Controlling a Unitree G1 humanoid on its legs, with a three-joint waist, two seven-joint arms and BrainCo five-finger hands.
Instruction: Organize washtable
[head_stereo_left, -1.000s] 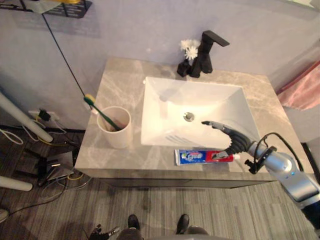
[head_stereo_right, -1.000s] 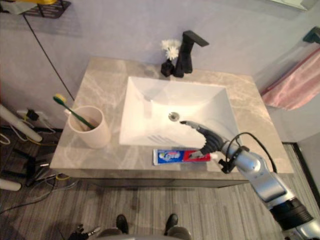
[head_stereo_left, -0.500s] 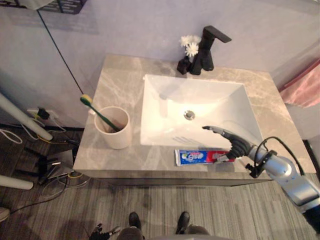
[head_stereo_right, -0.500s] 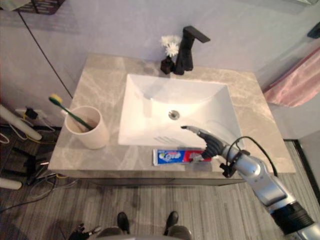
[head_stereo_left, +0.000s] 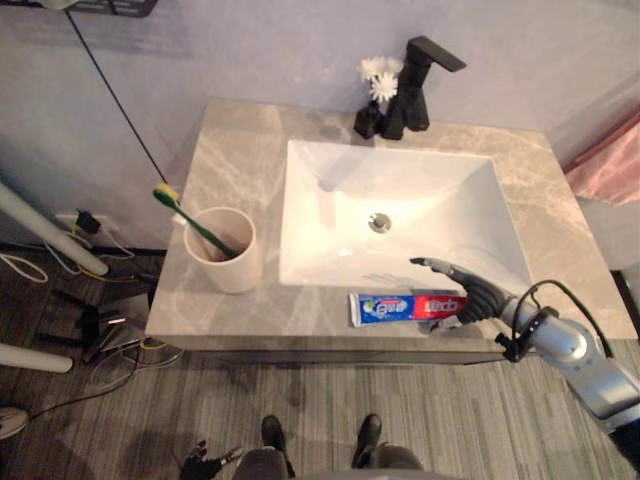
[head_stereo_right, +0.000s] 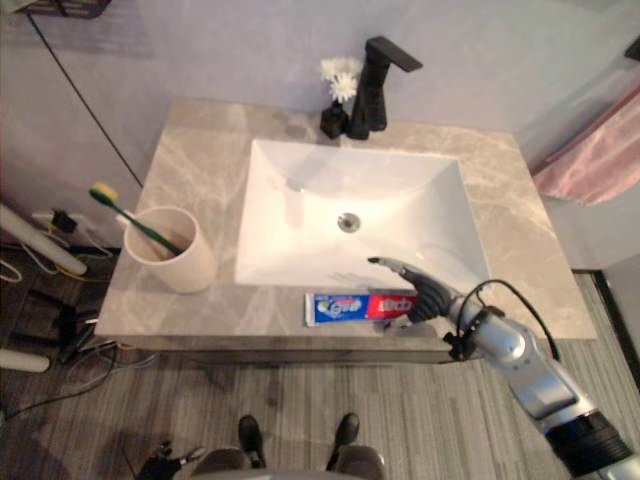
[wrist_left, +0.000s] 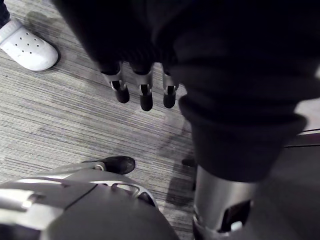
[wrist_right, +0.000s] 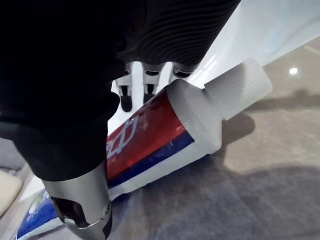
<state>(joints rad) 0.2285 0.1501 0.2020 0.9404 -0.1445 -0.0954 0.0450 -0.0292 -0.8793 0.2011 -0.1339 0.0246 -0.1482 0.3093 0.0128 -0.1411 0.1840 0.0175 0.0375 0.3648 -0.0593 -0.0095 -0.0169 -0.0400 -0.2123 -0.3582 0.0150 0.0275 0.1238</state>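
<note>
1. Toothpaste tube (head_stereo_left: 405, 307) lies flat on the front strip of the counter (head_stereo_left: 240, 160), just in front of the sink (head_stereo_left: 330, 180) and running along its front rim, blue end to the robot's left, red end to the right
2. Its white ribbed cap (wrist_right: 237, 87) points right and rests on the stone; the tube is not lifted
3. Right hand (head_stereo_left: 478, 297) sits over the red, capped end of the tube. Its fingers (wrist_right: 126, 100) reach out fairly straight past the tube on the sink side, and the thumb (wrist_right: 82, 200) is on the near side, so the hand straddles the tube with a wide, relaxed spread and is not closed on it. I cannot tell whether the fingertips touch the tube
4. One finger reaches further left, above the sink's front rim
5. A beige cup (head_stereo_left: 228, 270) stands on the left part of the counter, well apart from the tube, with a green toothbrush (head_stereo_left: 190, 218) leaning in it, its head up and to the left
6. A black faucet (head_stereo_left: 415, 85) stands behind the sink, with a white flower (head_stereo_left: 378, 82) in a small dark vase just beside it
7. A pink towel (head_stereo_left: 610, 170) hangs at the right edge
8. Left hand (wrist_left: 145, 85) hangs low over the grey floor (wrist_left: 60, 125), its fingers loose and holding nothing; a white shoe (wrist_left: 27, 45) lies on the floor nearby
</note>
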